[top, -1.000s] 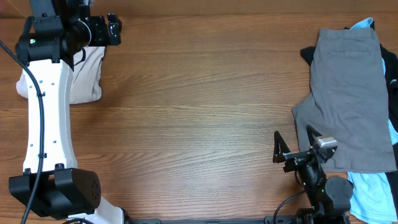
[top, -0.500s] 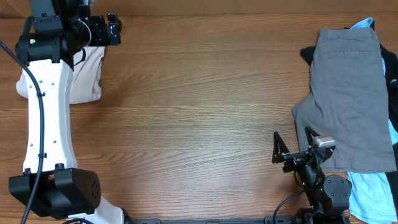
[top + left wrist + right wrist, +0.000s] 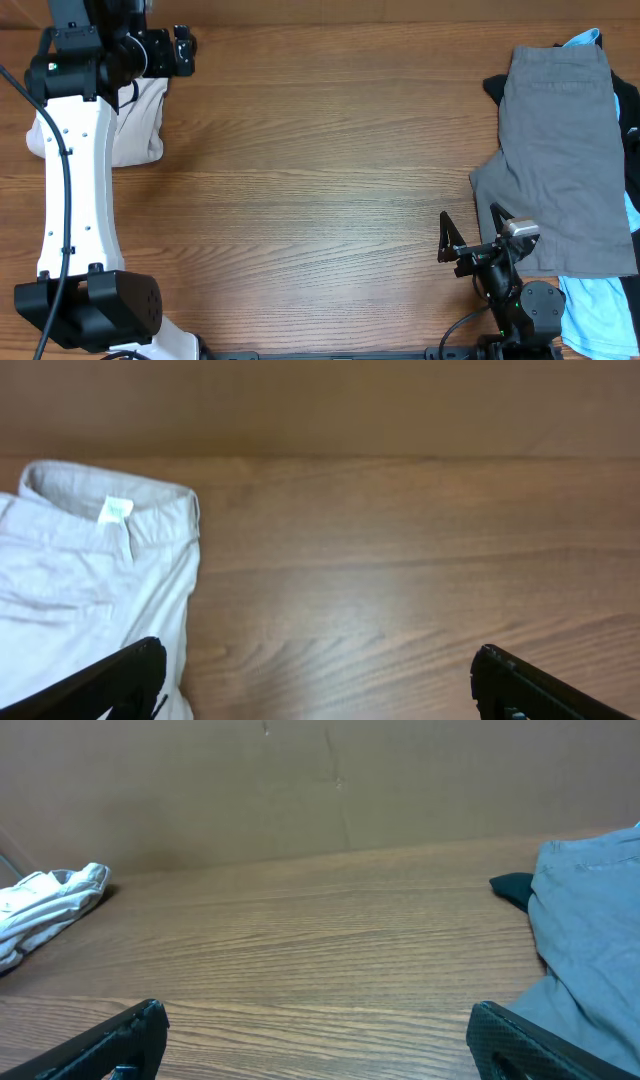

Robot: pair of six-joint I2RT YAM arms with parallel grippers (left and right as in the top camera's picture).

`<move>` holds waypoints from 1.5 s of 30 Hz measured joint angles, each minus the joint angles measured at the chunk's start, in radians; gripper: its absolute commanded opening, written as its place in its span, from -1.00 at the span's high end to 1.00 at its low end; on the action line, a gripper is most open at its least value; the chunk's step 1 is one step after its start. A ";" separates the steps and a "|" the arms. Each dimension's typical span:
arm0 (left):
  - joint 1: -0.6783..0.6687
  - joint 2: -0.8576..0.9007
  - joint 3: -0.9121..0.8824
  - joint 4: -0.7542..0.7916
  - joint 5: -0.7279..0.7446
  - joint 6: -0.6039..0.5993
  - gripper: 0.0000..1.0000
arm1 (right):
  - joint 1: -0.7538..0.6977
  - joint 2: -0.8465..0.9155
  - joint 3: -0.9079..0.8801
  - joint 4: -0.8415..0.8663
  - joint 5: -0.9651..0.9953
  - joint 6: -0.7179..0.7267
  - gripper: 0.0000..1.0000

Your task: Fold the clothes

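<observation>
Left wrist view: left gripper [image 3: 318, 665], jaws spread wide, empty, above brown wooden table [image 3: 400, 560]. Folded pale beige khaki shorts [image 3: 80, 590], white inner label [image 3: 115, 510] showing, at the table's far left corner. Right gripper [image 3: 318, 1020], jaws wide, empty, near the table's front edge. Grey shorts [image 3: 565, 150] over light-blue garment [image 3: 600, 300] and black garment [image 3: 492, 88], at the table's right edge.

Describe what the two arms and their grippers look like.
The left arm has a white link dotted with small holes, black joints and a black cable. The right arm is black with a silver block. The left gripper and right gripper have black fingers.
</observation>
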 measured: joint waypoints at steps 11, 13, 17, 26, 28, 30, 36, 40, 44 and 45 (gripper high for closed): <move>-0.026 -0.351 -0.014 -0.043 0.000 0.000 -1.00 | 0.000 0.000 0.000 0.000 0.000 0.000 -1.00; -0.026 -0.438 -0.013 -0.043 0.000 0.000 -1.00 | 0.000 0.000 0.000 0.000 0.000 0.001 -1.00; -0.027 -0.567 -0.005 -0.074 -0.007 0.000 -1.00 | 0.000 0.000 0.000 0.000 0.000 0.000 -1.00; -0.027 -0.774 -0.103 -0.202 -0.057 -0.015 -1.00 | 0.000 0.000 0.000 0.000 0.000 0.000 -1.00; -0.027 -0.838 -0.205 -0.136 -0.060 -0.039 -1.00 | 0.000 0.000 0.000 0.000 0.000 0.000 -1.00; -0.027 -0.917 -0.368 0.013 -0.061 -0.072 -1.00 | 0.000 0.000 0.000 0.001 0.000 0.000 -1.00; -0.027 -1.127 -0.957 0.498 0.007 -0.159 -1.00 | 0.000 0.000 -0.002 0.002 0.000 0.000 -1.00; -0.027 -1.264 -1.277 0.719 0.048 -0.214 -1.00 | 0.000 0.000 -0.003 0.001 0.000 0.000 -1.00; -0.043 -1.419 -1.500 0.856 0.046 -0.245 -1.00 | 0.000 -0.001 -0.004 0.001 0.001 0.000 -1.00; -0.051 -1.457 -1.543 0.869 0.037 -0.253 -0.99 | 0.000 0.000 -0.004 0.001 0.000 0.000 -1.00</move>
